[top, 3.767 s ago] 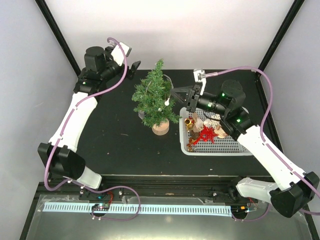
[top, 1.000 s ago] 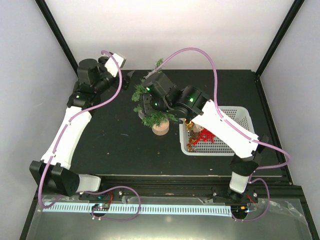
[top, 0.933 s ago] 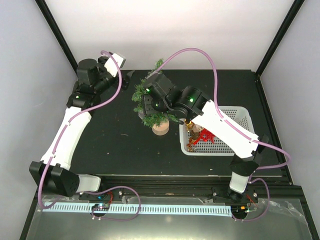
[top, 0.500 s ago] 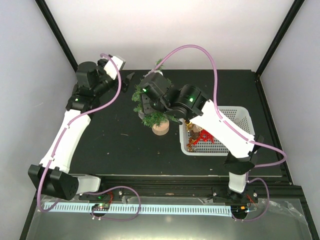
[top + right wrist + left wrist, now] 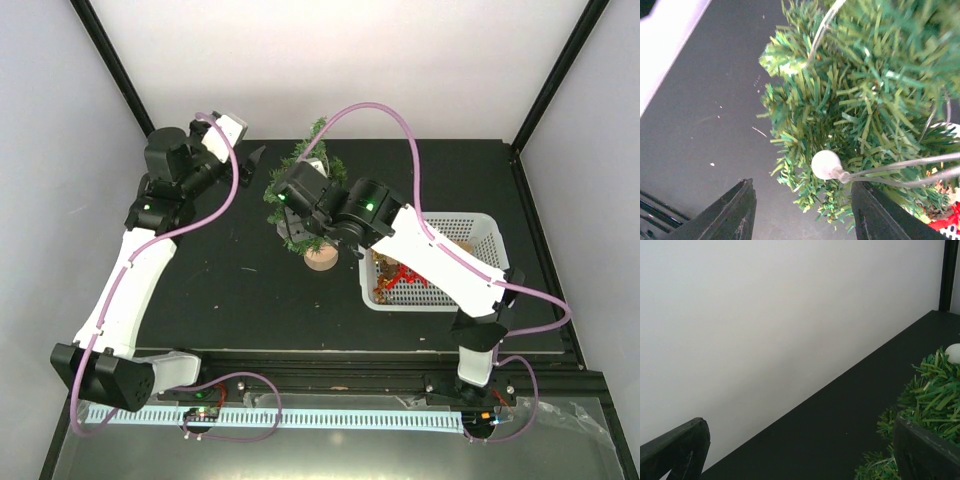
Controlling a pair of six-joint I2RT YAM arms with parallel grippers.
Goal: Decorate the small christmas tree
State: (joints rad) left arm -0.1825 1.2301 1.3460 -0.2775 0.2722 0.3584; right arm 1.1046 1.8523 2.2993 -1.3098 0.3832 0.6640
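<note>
Top external view: the small christmas tree (image 5: 275,192) stands upright on the black table (image 5: 230,290), toward the back and near the middle. Its round wooden base (image 5: 321,257) is just left of the white basket (image 5: 468,224), which holds red ornaments (image 5: 408,276). The right arm reaches across from the right and covers the middle of the tree, so the right gripper itself is hard to make out from above.

In the right wrist view, the right gripper (image 5: 802,200) has its two dark fingers (image 5: 737,212) spread apart with nothing pinched between them. The tree's green branches fill the space just beyond the gap. A small white bulb (image 5: 825,165) on a thin silvery wire (image 5: 890,167) hangs among the needles there, and the wire runs off past the right-hand finger.

The left gripper (image 5: 256,154) hovers at the back left of the table, near the tree's left side but apart from it. In the left wrist view its jaws stand wide open and empty. The tree's needles and another white bulb (image 5: 954,353) show beside the right-hand finger (image 5: 925,450).
</note>
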